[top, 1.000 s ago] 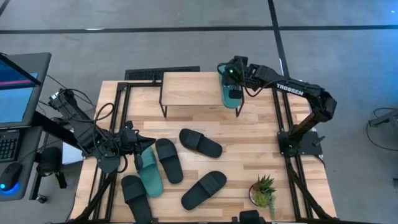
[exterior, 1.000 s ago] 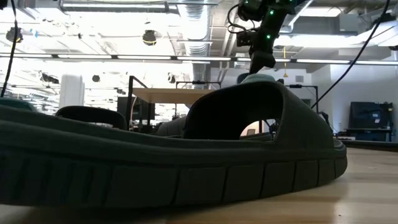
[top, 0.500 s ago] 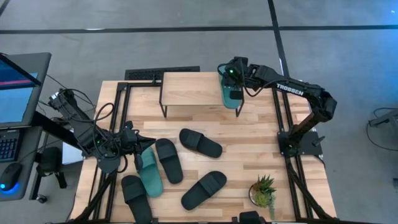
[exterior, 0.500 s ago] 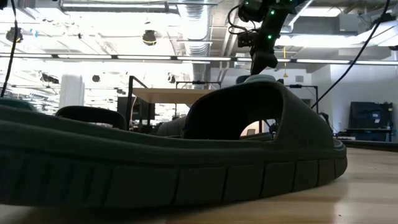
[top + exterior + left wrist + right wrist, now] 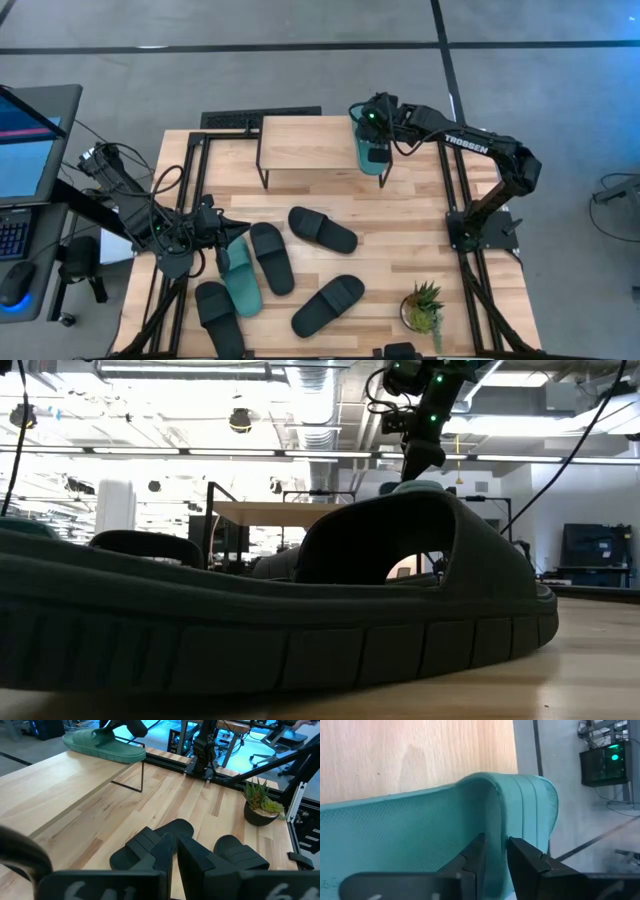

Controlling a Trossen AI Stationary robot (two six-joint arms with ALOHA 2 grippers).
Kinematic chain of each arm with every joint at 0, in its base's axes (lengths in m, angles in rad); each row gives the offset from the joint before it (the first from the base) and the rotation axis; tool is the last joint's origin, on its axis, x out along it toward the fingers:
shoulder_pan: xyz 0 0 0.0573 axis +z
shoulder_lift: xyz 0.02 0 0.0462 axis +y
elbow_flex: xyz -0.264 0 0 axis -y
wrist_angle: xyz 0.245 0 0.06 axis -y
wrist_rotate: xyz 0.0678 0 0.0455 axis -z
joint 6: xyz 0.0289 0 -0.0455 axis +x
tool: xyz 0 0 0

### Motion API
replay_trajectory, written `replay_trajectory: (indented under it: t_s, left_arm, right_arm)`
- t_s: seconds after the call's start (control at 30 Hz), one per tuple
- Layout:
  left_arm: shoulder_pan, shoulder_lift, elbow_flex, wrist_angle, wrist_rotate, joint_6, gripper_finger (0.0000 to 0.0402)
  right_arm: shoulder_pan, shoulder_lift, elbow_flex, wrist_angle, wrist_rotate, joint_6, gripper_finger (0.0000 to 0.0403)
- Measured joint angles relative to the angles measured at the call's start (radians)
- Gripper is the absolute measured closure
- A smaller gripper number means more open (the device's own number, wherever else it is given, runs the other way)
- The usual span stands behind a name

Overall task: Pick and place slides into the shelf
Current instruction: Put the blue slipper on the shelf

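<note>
A teal-green rubber slide (image 5: 370,145) with a finely dimpled footbed lies on the right end of the small light-wood shelf (image 5: 305,145), overhanging its edge. The right gripper (image 5: 376,128) holds its slightly parted fingers around the edge of its ridged strap, no longer pinching it. Four black rubber slides (image 5: 322,229) and a second teal slide (image 5: 240,277) lie on the plank tabletop (image 5: 410,235). The left gripper (image 5: 215,238) waits just beside that one, fingers drawn together, empty.

Bare shelf (image 5: 300,145) beside teal slide (image 5: 367,145)
</note>
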Motion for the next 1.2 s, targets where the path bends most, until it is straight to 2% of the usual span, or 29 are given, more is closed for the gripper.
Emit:
replay_trajectory:
  t_s: [0.17, 0.6, 1.0, 1.07, 1.2]
  left_arm:
    - [0.000, 0.000, 0.000, 0.000, 0.006, -0.002, 0.0388]
    - [0.000, 0.000, 0.000, -0.005, 0.006, -0.001, 0.0388]
    - [0.000, 0.000, 0.000, -0.011, 0.006, 0.003, 0.0388]
    - [0.000, 0.000, 0.000, -0.009, 0.040, 0.003, 0.0388]
    - [0.000, 0.005, 0.000, -0.009, 0.225, 0.002, 0.0388]
  right_arm:
    - [0.000, 0.000, 0.000, 0.000, -0.002, 0.000, 0.0321]
    - [0.014, -0.010, 0.000, -0.056, 0.020, 0.018, 0.0237]
    - [0.052, -0.090, 0.001, -0.081, 0.020, 0.043, 0.0204]
    - [0.074, -0.110, 0.001, -0.102, 0.014, 0.071, 0.0203]
    - [0.140, -0.162, 0.001, -0.143, -0.045, 0.134, 0.0203]
